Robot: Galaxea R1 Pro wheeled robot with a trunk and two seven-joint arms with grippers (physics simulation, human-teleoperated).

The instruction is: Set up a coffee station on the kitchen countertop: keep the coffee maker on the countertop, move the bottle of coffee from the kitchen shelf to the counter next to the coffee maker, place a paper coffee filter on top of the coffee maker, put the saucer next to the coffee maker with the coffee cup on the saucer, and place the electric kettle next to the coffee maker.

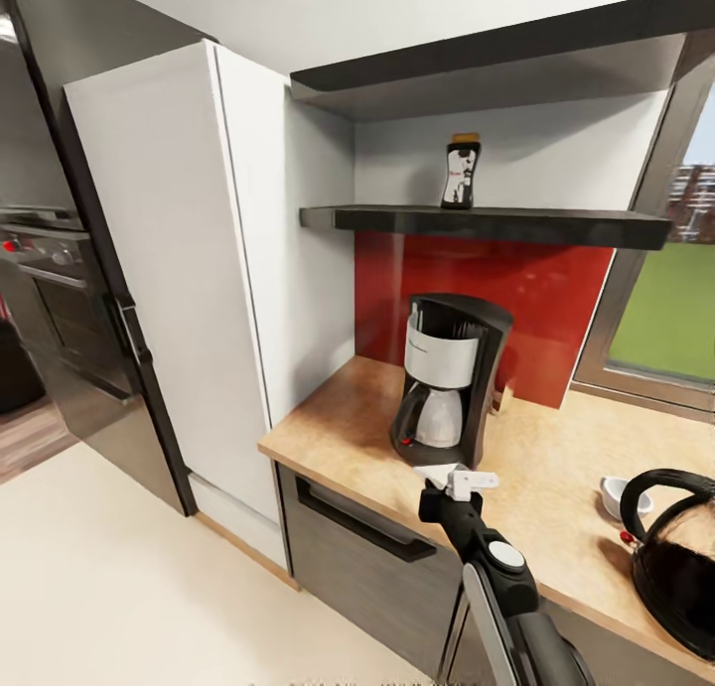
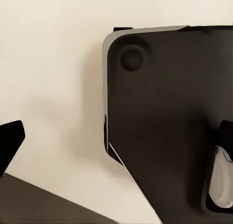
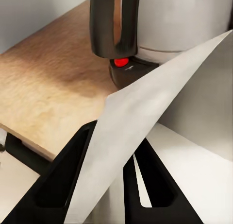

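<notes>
The right gripper point(image 1: 449, 480) is pinching a white paper coffee filter point(image 3: 141, 117) at the tan worktop's point(image 1: 556, 468) front edge, the black-and-silver coffee maker point(image 1: 449, 378) standing directly ahead and a black electric kettle point(image 1: 680, 557) sitting toward the right end.

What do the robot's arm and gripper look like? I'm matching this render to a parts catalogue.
In the head view, the right arm is glossy black with a grey side panel and a round white cap at one joint. The right gripper has a white paper coffee filter held at its tip. In the right wrist view its fingers are matte black, tapered, with hollow cut-outs. No cables or markings show.
</notes>
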